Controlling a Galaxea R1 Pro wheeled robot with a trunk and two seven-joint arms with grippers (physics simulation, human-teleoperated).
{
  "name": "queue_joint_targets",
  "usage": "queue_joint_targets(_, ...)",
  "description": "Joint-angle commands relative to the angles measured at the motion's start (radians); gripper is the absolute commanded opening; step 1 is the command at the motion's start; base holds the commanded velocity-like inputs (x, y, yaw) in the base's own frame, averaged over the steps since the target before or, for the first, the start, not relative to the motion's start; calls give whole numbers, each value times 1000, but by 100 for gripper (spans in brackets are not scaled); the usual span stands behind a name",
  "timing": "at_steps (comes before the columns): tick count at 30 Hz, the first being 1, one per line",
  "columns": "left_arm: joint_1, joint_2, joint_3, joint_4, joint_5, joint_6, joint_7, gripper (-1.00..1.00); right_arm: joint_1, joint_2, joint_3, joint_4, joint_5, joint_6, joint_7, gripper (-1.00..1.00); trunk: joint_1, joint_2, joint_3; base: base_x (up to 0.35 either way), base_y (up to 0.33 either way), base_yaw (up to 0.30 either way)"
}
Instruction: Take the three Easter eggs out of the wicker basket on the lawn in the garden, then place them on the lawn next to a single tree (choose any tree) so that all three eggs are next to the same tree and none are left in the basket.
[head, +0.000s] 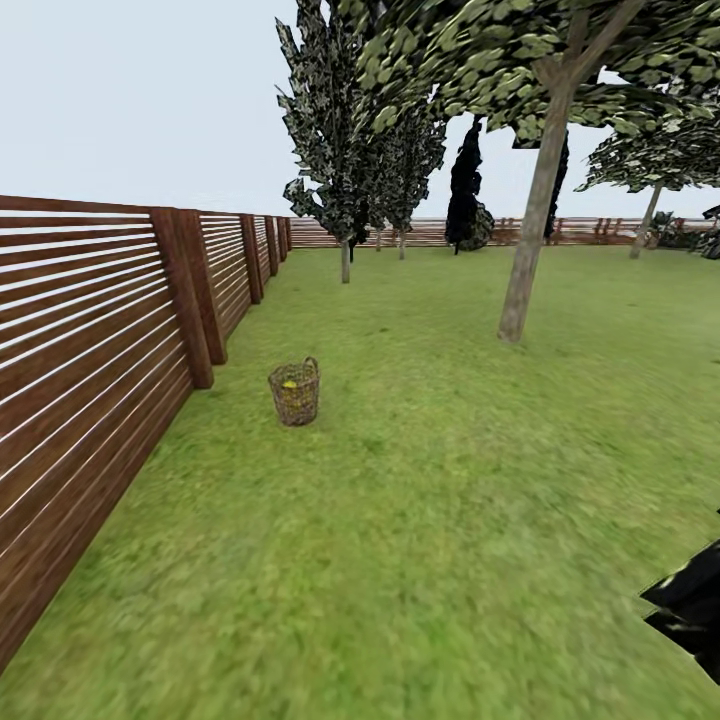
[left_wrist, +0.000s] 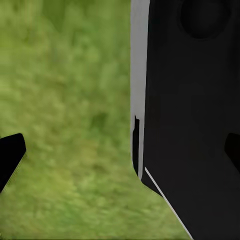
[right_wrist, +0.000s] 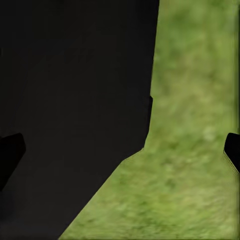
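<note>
Easter eggs (head: 290, 383) show as a yellow glint inside the wicker basket (head: 294, 393) in the head view; how many lie there you cannot count from here; the basket stands upright on the lawn (head: 420, 480), ahead of you and left of centre, just beside the slatted wooden fence (head: 90, 330); the tree (head: 530, 240) with the thick pale trunk rises further off to the right, well apart from the basket; a dark shape (head: 690, 605) sits at the lower right edge, too cropped to name; no writing or label can be read anywhere.

In the left wrist view, the left pincer (left_wrist: 120, 150) hangs over bare grass beside the robot's own dark body panel (left_wrist: 190, 115); its fingertips sit at opposite edges of the picture, so it is spread wide and holds nothing.

In the right wrist view, the right pincer (right_wrist: 120, 150) is likewise wide and empty, with grass on one side and dark bodywork (right_wrist: 70, 110) on the other.

You must, I judge, drive forward and bear left; the basket lies toward your left arm's side, so that arm looks the nearer for the first reach.
</note>
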Motion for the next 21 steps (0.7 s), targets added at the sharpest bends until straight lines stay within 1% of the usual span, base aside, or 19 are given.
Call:
queue_joint_targets(1, 1, 0, 0, -2, 0, 0, -1, 100, 0, 0, 0, 1, 3, -2, 1, 100, 1, 0, -1, 339, 0, 0)
queue_joint_targets(21, 1, 0, 0, -2, 0, 0, -1, 100, 0, 0, -1, 1, 3, -2, 1, 100, 1, 0, -1, 339, 0, 0)
